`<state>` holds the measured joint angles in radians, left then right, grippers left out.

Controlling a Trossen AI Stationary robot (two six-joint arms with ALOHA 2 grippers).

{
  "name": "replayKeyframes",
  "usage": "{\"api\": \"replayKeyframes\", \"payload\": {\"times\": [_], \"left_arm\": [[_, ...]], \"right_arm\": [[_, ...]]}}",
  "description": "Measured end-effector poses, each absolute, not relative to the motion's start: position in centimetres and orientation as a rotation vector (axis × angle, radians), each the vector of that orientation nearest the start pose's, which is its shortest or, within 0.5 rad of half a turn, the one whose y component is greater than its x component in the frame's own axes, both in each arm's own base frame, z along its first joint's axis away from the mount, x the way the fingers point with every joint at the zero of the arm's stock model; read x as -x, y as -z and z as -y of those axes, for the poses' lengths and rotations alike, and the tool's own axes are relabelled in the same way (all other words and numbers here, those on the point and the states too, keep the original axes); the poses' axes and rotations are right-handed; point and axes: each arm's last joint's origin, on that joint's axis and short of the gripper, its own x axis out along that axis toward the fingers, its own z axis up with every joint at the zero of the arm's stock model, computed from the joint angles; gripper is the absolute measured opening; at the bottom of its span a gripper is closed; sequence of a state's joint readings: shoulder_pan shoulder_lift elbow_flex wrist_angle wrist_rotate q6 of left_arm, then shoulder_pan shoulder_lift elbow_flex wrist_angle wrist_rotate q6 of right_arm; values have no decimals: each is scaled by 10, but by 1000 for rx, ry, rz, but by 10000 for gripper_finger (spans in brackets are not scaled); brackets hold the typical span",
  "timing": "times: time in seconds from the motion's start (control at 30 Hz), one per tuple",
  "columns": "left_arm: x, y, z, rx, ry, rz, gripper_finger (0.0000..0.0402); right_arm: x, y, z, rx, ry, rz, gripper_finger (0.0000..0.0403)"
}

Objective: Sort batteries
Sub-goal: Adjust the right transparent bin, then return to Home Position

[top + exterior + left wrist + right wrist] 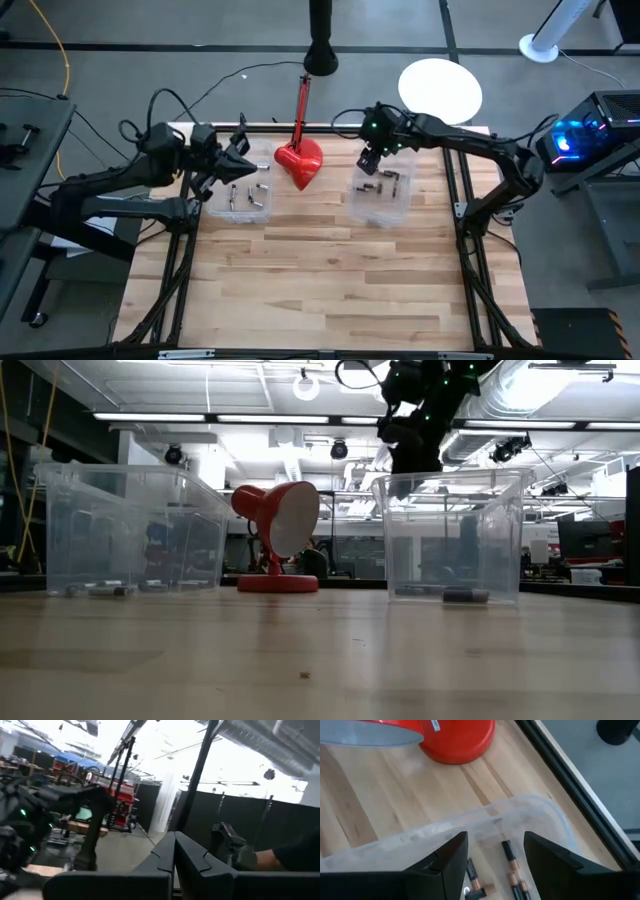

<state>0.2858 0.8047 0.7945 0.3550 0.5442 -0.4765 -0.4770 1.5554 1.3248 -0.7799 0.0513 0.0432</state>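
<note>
Several small dark and silvery batteries lie on the floors of two clear plastic bins: some in the left bin [245, 195] [100, 590], some in the right bin [385, 183] [510, 865] [465, 596]. My right gripper [370, 165] [495, 840] [410, 450] hangs open above the far left corner of the right bin, its fingers pointing down, with nothing between them. My left gripper [243, 150] [175, 840] is shut and empty. It is raised over the far edge of the left bin and points out toward the room.
A red desk lamp [300, 160] [280, 530] stands between the bins near the table's far edge, its shade tipped. The left bin's wall [210, 208] and the right bin's wall [350, 205] stand on the far half of the wooden table; the near half [320, 290] is bare wood.
</note>
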Motion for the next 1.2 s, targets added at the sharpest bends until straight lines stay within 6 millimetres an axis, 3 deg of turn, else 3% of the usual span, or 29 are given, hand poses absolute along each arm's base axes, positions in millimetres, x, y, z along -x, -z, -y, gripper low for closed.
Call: {"api": "replayKeyframes", "payload": {"times": [0.2,0.47,0.7,0.83,0.97,1.2], "left_arm": [[-166,-349,-29,359,320,273,0],[-159,-285,-31,484,199,449,0],[-140,-227,-25,615,72,518,0],[-130,-213,-19,657,71,566,0],[-129,-215,-15,649,104,557,0],[-136,-198,-12,645,28,362,0]], "right_arm": [[-266,-317,131,-292,494,-910,188],[-233,-372,75,-412,491,-661,188],[-221,-388,39,-453,550,-544,188],[-222,-387,30,-462,538,-546,188],[-220,-386,22,-468,521,-571,188],[-191,-389,0,-483,524,-608,188]]}}
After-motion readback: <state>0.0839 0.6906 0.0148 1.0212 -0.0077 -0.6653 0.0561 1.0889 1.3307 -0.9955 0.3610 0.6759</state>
